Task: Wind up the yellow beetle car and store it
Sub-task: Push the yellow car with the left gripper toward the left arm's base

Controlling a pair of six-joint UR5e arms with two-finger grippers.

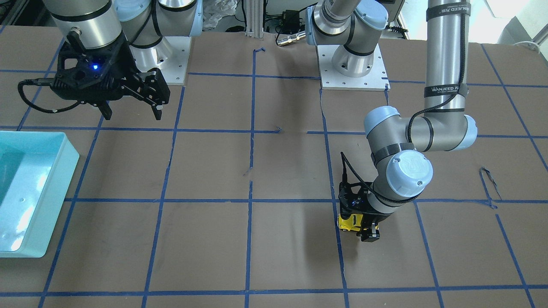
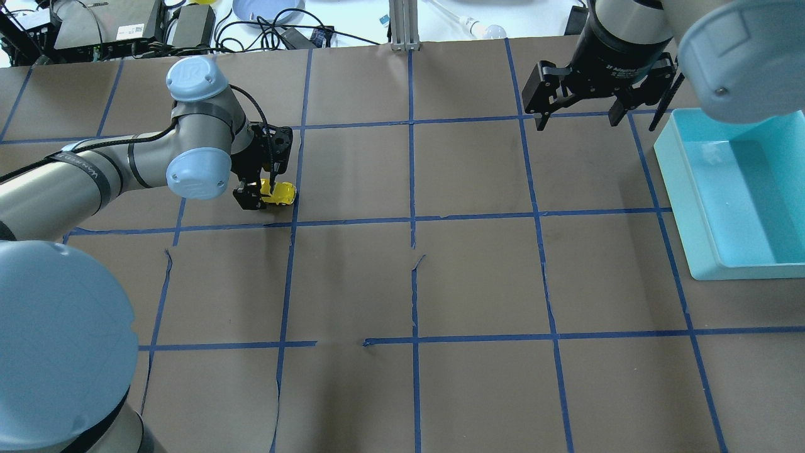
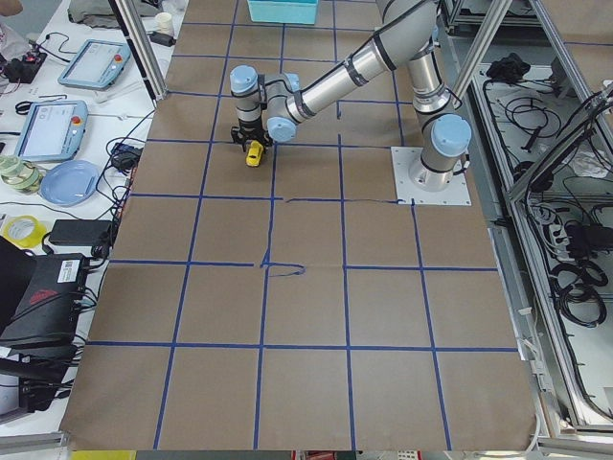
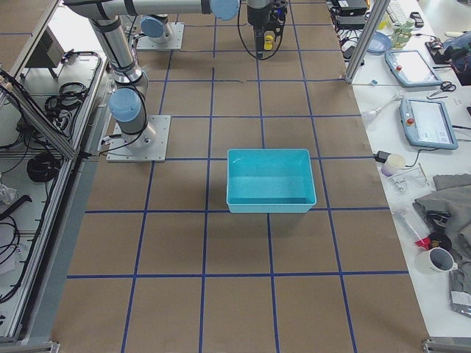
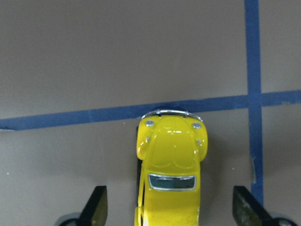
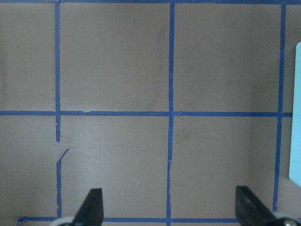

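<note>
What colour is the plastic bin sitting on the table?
The bin is light turquoise, seen most clearly in the exterior right view.

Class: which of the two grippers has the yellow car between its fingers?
The left gripper, low at the table, open astride the yellow beetle car. The right gripper hangs open near the teal bin, nothing between its fingers.

One yellow beetle car point(image 5: 171, 174) is sitting on the table point(image 2: 478, 283), between the spread fingers of the left gripper point(image 5: 170, 209). One light-blue bin point(image 2: 676, 189) is lying near the right gripper point(image 1: 132, 113). Two arms are reaching over the table, the left arm point(image 2: 94, 170) and the right arm point(image 2: 629, 25). Each is carrying one gripper, making two grippers in all.
</note>
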